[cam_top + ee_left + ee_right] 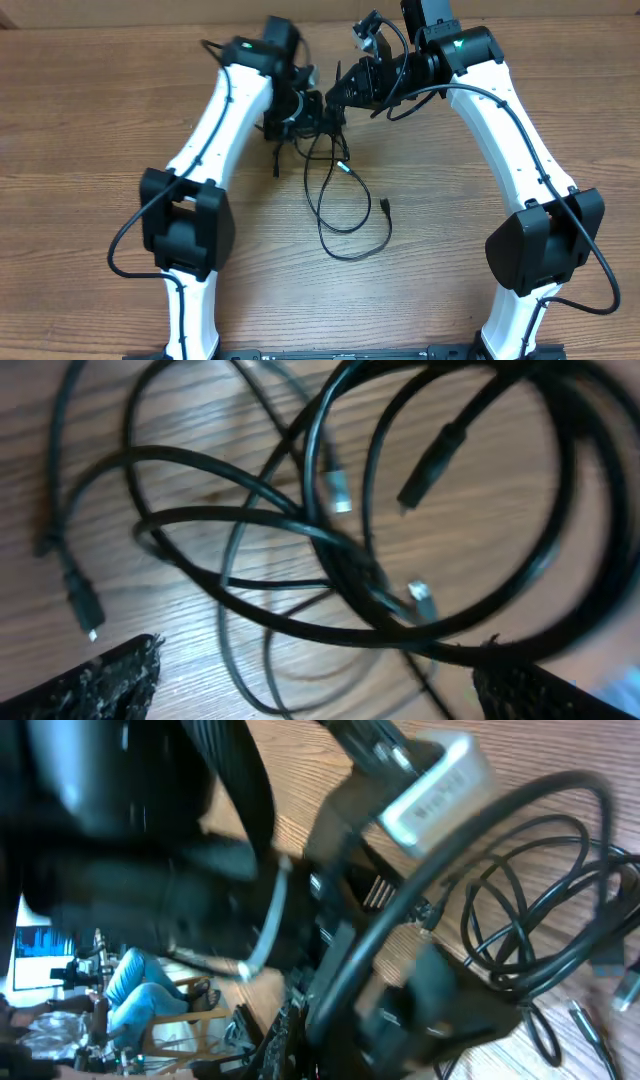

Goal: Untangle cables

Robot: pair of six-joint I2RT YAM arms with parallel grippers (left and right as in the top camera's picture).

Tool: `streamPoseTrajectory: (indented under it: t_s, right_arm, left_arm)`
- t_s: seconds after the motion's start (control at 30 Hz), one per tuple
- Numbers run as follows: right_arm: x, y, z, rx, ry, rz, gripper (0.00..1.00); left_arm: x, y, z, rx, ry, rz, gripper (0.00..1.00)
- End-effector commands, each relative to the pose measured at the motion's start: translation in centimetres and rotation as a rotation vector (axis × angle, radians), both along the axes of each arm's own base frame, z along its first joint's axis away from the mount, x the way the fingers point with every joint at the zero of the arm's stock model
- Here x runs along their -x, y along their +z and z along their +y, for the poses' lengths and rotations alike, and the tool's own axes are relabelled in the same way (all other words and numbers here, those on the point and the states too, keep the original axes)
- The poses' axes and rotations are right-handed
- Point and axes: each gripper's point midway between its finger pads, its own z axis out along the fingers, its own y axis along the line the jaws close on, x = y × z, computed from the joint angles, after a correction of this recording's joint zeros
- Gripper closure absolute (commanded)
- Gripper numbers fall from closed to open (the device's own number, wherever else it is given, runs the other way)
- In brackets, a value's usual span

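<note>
On the table (pixel 100 100), tangled cables (pixel 230 518), left end effector (pixel 320 682) wide over them, right end effector (pixel 342 90) closed

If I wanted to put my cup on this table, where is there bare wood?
The table is bare left of the left arm, right of the right arm, and in front, between the arms below the cables. It is crowded at the far middle, where the left gripper and right gripper meet over the tangle.
</note>
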Motion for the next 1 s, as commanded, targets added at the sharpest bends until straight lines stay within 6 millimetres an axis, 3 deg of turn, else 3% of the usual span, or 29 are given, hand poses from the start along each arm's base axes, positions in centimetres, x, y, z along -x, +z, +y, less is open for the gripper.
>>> streamPoseTrajectory:
  t_s: [0.0, 0.1, 0.2, 0.27, 0.3, 0.43, 0.6, 0.7, 0.73, 0.87, 0.9, 0.97]
  right_arm:
    - [0.8, 5.3, -0.7, -0.043, -0.020, -0.104, 0.96]
    - [1.3, 8.8, -2.4, -0.065, -0.054, -0.198, 0.96]
    - [1.3, 11.0, -4.8, -0.059, -0.127, -0.242, 0.96]
    - [0.7, 12.1, -7.2, -0.036, -0.218, -0.259, 0.96]
    - [0.4, 13.4, -9.8, -0.026, -0.297, -0.285, 0.96]
    - [0.4, 15.7, -14.9, -0.022, -0.423, -0.337, 0.96]
    - [0.0, 15.8, -19.9, 0.022, -0.559, -0.332, 0.96]
    - [0.3, 15.2, -21.3, 0.034, -0.592, -0.297, 0.96]
    - [0.4, 15.1, -21.5, 0.037, -0.596, -0.291, 0.96]
    - [0.5, 14.7, -21.8, 0.055, -0.608, -0.277, 0.96]
    - [0.5, 14.5, -21.8, 0.063, -0.611, -0.273, 0.96]
    - [0.7, 14.3, -21.5, 0.066, -0.605, -0.262, 0.96]
  left_arm:
    - [-0.8, -1.7, 2.2, -0.210, 0.166, -0.027, 0.01]
    - [-0.7, -3.2, 1.9, -0.222, 0.189, -0.027, 0.00]
    - [-0.5, -4.8, 2.2, -0.234, 0.193, -0.019, 0.00]
    - [-0.2, -5.7, 2.7, -0.252, 0.196, -0.009, 0.00]
    - [0.1, -6.3, 3.1, -0.271, 0.197, -0.003, 0.00]
    - [0.5, -7.1, 3.4, -0.283, 0.196, 0.005, 0.00]
    - [0.4, -7.6, 3.3, -0.280, 0.196, -0.001, 0.00]
    - [0.2, -7.9, 3.2, -0.275, 0.198, -0.010, 0.02]
    - [0.2, -8.0, 3.2, -0.275, 0.198, -0.012, 0.07]
    - [0.2, -8.4, 3.8, -0.304, 0.218, -0.015, 0.49]
    - [0.2, -8.4, 3.9, -0.310, 0.219, -0.018, 0.53]
    - [0.2, -8.4, 4.0, -0.312, 0.219, -0.018, 0.45]
